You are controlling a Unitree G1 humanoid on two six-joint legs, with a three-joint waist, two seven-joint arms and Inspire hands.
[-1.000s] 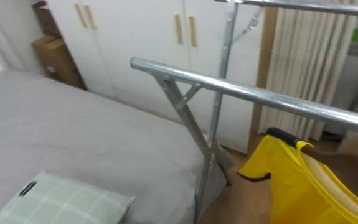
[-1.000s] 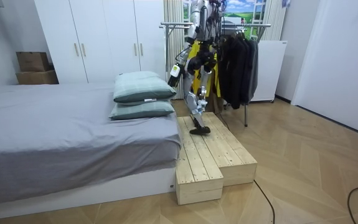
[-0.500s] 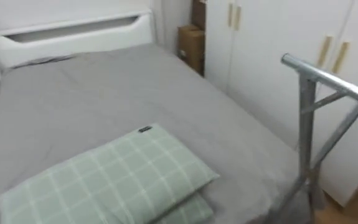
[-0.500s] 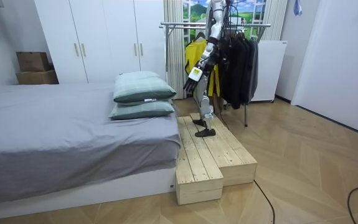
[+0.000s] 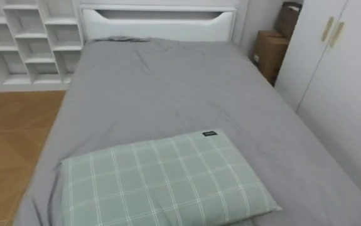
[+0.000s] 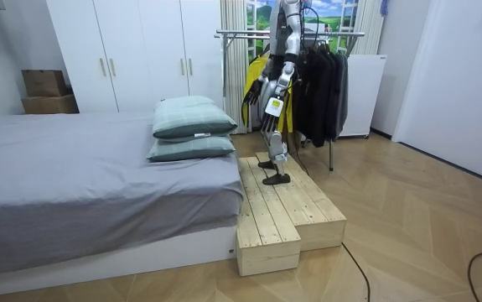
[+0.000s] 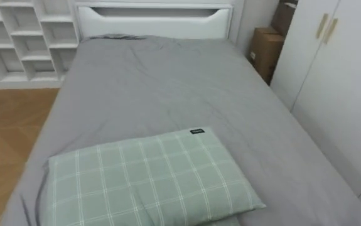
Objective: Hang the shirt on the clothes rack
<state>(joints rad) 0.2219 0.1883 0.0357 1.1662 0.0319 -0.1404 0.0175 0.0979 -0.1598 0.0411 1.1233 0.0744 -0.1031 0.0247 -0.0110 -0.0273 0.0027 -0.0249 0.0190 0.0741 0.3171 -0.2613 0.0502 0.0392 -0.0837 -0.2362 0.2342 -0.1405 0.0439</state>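
Clothes are hanging on the rack behind the robot: a yellow shirt at the end nearest the bed, dark coats beside it. The robot is standing on the wooden step between bed and rack, facing the room view's left. One hand is reaching out toward the bed and the other hand is hanging lower; both are open. The head camera is looking down at a green checked pillow, with the wardrobe, boxes and shelves beyond.
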